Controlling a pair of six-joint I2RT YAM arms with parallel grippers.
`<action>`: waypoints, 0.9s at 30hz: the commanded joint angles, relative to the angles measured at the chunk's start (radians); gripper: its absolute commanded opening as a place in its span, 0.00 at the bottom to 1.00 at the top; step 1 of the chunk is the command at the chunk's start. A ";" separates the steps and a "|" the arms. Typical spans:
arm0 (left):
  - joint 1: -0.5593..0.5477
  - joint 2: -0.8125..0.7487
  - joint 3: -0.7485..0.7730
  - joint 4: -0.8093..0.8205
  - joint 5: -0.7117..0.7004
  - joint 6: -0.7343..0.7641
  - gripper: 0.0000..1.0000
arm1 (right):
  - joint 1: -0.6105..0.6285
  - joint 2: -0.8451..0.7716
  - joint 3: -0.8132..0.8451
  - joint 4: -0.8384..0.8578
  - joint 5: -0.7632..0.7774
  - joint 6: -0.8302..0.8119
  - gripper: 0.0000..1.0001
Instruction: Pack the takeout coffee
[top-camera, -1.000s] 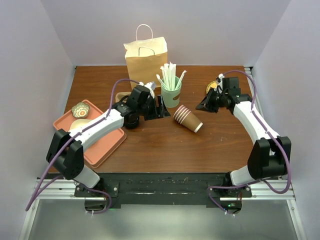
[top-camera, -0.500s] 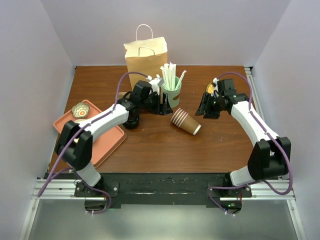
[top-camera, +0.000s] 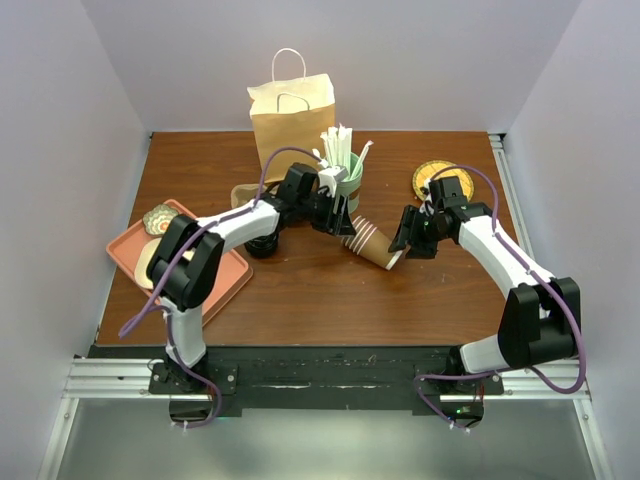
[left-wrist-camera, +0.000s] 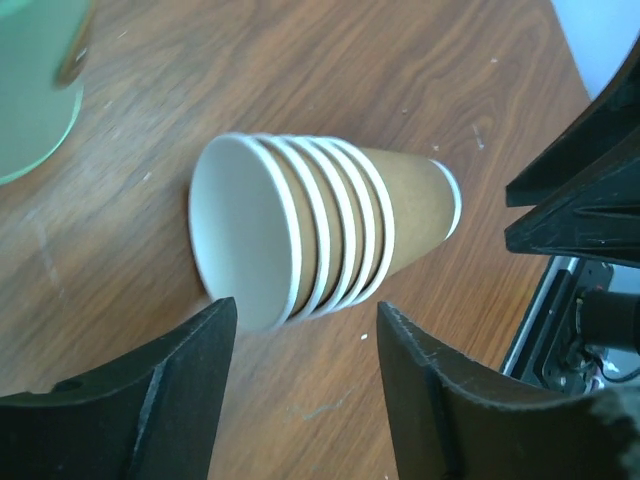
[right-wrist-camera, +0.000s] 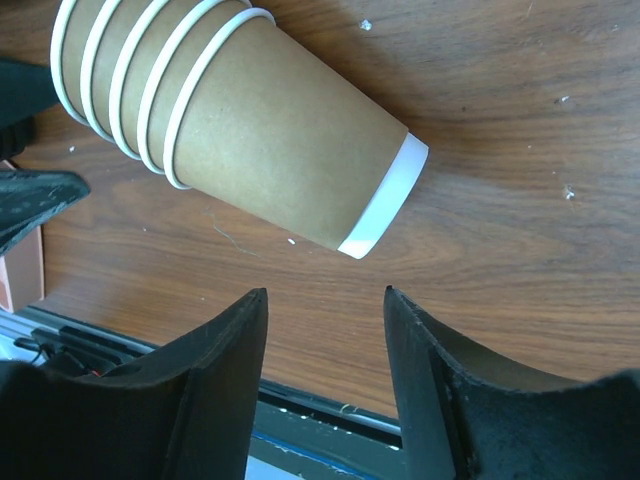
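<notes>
Top external: scuffed wood-grain counter (top-camera: 300, 290), boxed in by pale lilac walls (top-camera: 60, 120). A stack of nested kraft paper cups (top-camera: 372, 238) with white rolled rims lies on its side between my left tool (top-camera: 335, 218) and right tool (top-camera: 408, 240). Both tools gape, gripping nothing. A stack of black lids stands just beside the salmon tray (top-camera: 215, 290).

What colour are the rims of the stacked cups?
White on the cup stack; left wrist view shows it best.
</notes>
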 joint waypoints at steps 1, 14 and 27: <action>0.015 0.054 0.079 0.061 0.131 0.055 0.60 | 0.001 -0.024 0.005 0.003 0.007 -0.035 0.53; 0.042 0.053 0.119 0.103 0.304 -0.007 0.05 | 0.002 -0.021 -0.003 0.010 0.019 -0.072 0.47; 0.042 0.008 0.026 0.069 0.189 -0.027 0.40 | 0.002 -0.016 0.009 0.055 0.003 -0.031 0.49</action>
